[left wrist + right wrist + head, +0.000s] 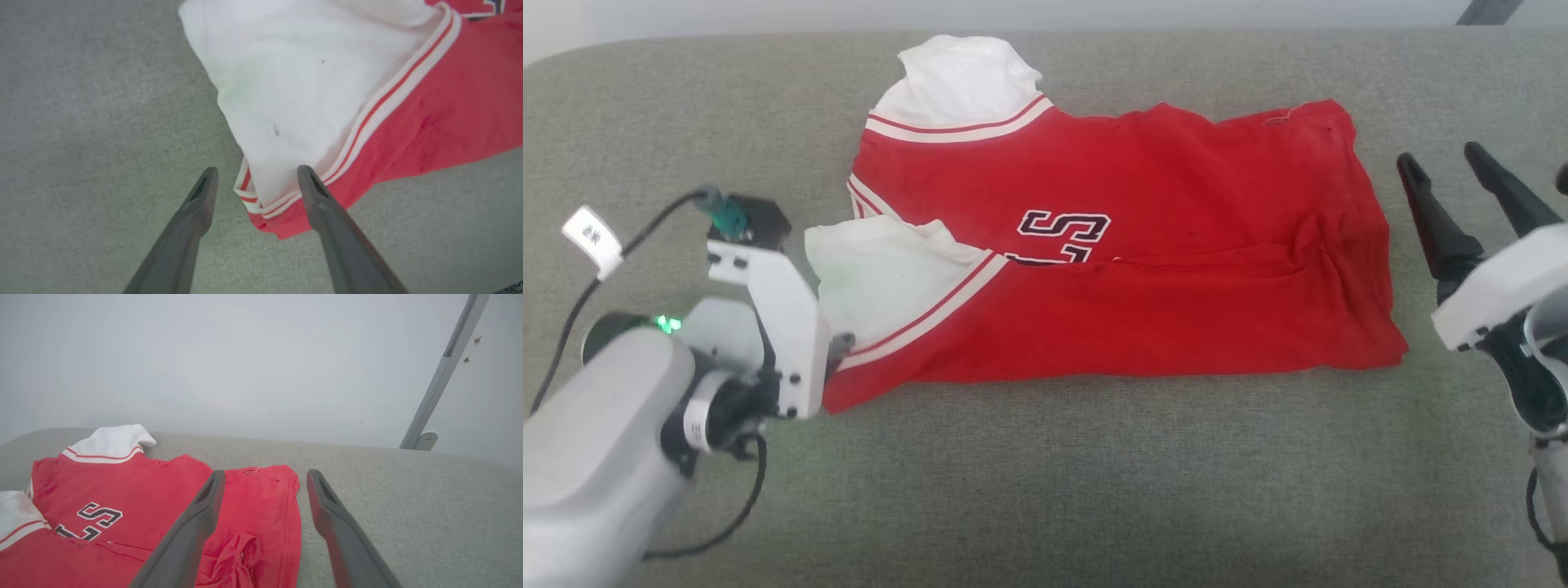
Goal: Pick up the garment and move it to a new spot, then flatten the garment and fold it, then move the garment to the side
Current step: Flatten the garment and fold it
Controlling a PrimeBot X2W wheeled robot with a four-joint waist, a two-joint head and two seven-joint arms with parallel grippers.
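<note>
The garment [1143,269], bright red with white sleeves and a dark "S" print, lies folded in half along its length on the grey padded surface [1045,490]. One white sleeve [960,77] sticks out at the far left and another [874,273] lies on the near left. My left gripper [257,171] is open, one finger on each side of the near sleeve's striped corner [249,196]; in the head view its white wrist housing [784,327] hides the fingers. My right gripper [1441,159] stands open just right of the garment's right edge [292,522], clear of the cloth.
The grey surface [408,506] stretches wide in front of and to the right of the garment. A pale wall [245,355] rises behind its far edge, with a slanted metal bar [445,367] at the back right. A black cable with a white tag [592,237] hangs off my left arm.
</note>
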